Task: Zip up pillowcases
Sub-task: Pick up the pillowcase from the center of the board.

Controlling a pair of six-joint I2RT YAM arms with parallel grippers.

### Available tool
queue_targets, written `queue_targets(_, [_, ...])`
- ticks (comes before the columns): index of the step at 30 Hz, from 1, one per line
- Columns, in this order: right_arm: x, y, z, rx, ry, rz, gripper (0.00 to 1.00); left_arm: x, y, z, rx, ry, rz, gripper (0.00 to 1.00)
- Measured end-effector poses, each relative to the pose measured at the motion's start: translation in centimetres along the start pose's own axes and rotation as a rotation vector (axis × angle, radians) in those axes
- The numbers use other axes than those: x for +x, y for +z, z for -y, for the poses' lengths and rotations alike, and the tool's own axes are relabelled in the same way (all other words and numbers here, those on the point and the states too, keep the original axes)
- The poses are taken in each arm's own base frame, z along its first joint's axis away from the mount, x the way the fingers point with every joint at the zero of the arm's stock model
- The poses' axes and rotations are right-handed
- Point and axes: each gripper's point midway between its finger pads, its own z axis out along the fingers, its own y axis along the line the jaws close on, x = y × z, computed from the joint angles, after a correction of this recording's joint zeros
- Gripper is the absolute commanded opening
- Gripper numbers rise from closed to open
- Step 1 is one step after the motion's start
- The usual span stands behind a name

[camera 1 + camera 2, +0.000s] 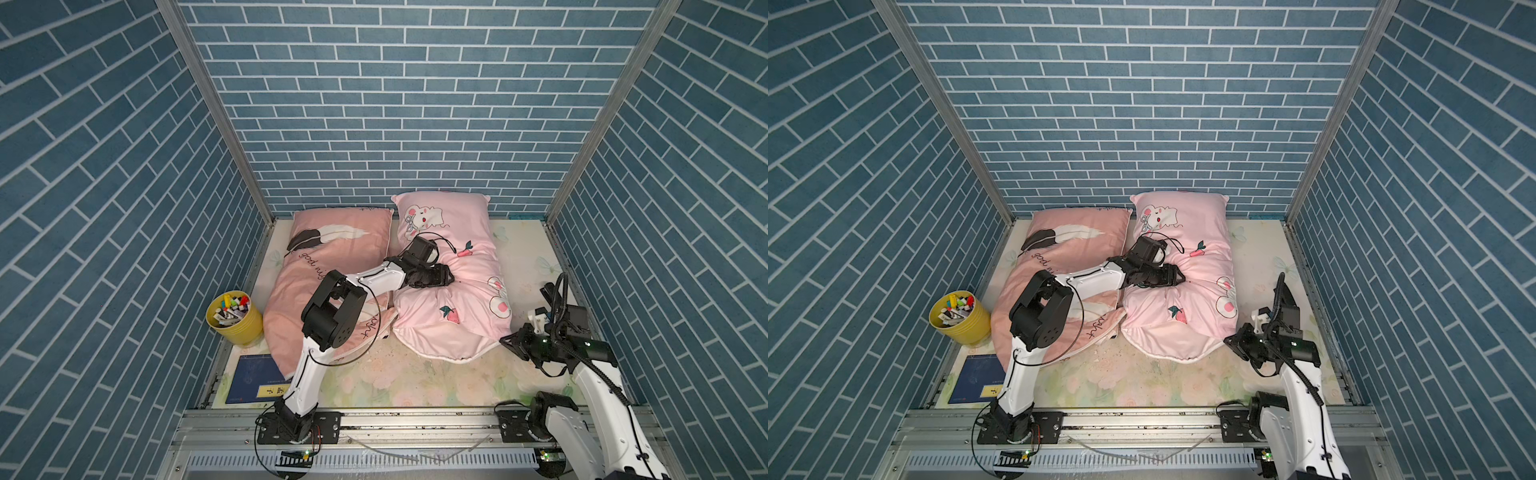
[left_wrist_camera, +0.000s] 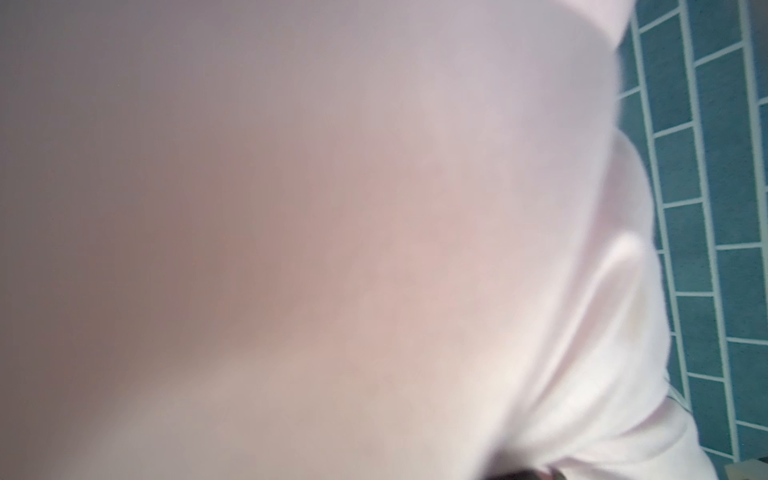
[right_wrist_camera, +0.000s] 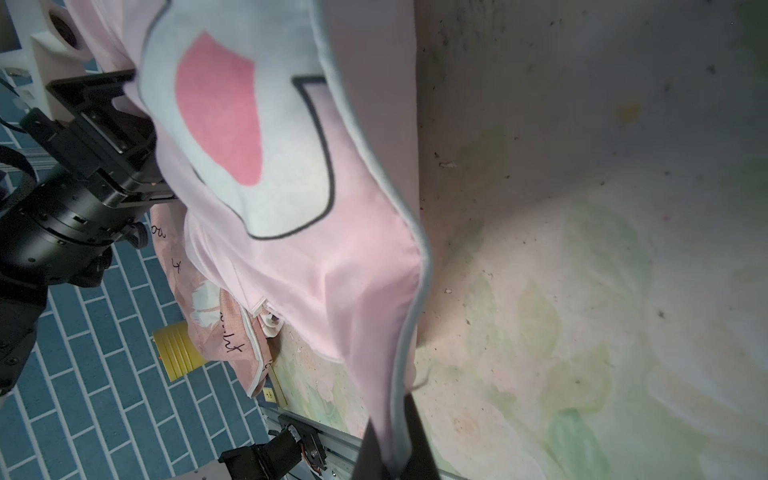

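Note:
Two pillowcases lie side by side on the bed. The salmon-pink pillowcase (image 1: 332, 266) with the feather print is on the left, the pale pink pillowcase (image 1: 457, 307) with cartoon prints on the right. My left gripper (image 1: 446, 276) presses into the middle of the pale pink one and dents it. Blurred pink cloth (image 2: 582, 291) fills the left wrist view and hides its jaws. My right gripper (image 1: 509, 343) is at that pillowcase's near right corner. In the right wrist view the right gripper (image 3: 392, 419) is shut on the piped edge of the pale pink pillowcase (image 3: 316, 266).
A yellow bucket (image 1: 235, 316) of markers stands at the left edge, with a dark blue book (image 1: 253, 378) in front of it. The floral sheet (image 1: 415, 378) covers the bed. Blue brick walls close three sides. A metal rail (image 1: 415, 419) runs along the front.

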Motion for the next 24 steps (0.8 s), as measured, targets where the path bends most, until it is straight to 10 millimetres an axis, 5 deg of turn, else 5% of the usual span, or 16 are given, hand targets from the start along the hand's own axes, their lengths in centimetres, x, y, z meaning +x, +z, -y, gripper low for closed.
queue_targets(6, [0.1,-0.1,0.0,0.007,-0.002,-0.005,0.00,0.3,-2.5,0.6,0.023,0.012,0.063,0.89])
queue_targets(14, [-0.1,-0.9,-2.2,-0.060,-0.048,-0.031,0.00,-1.0,-9.4,1.0,-0.016,0.005,0.207,0.94])
queue_targets(18, [0.3,-1.1,-3.7,-0.130,-0.079,-0.072,0.00,-0.8,-10.8,2.3,0.009,0.011,0.207,0.90])
queue_targets(24, [0.6,-1.5,-5.7,-0.239,-0.122,-0.097,0.00,3.6,-13.4,6.8,0.170,-0.018,0.140,0.74])
